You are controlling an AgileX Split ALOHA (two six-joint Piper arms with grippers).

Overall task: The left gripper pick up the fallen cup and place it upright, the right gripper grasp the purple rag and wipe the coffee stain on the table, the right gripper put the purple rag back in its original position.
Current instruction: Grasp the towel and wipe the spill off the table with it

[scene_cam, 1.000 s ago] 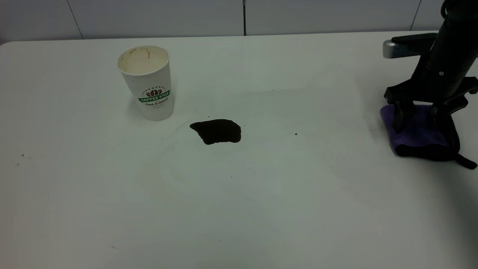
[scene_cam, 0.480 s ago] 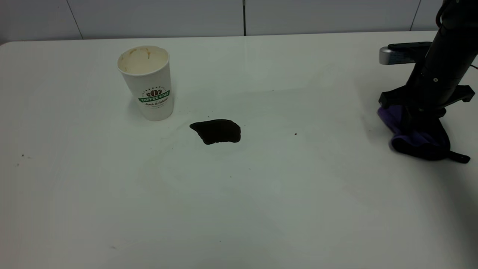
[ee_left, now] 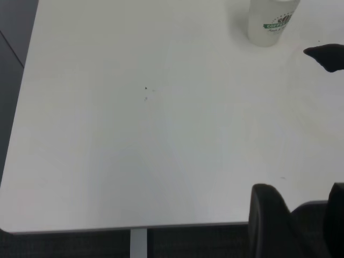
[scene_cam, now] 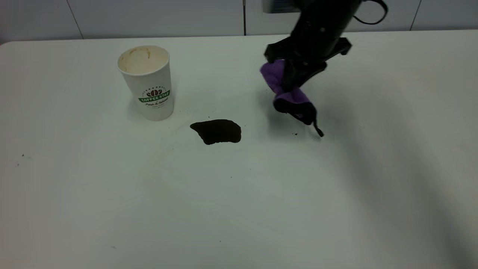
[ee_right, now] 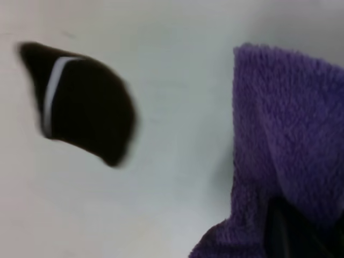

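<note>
With the purple rag (scene_cam: 285,91) clamped in the right gripper (scene_cam: 295,73) and hung mid-table beside the coffee stain (scene_cam: 216,131), the upright cup (scene_cam: 147,82) could be struck if the wipe is overswept.

Black arm (scene_cam: 321,22), looping black cable (scene_cam: 369,13)
</note>
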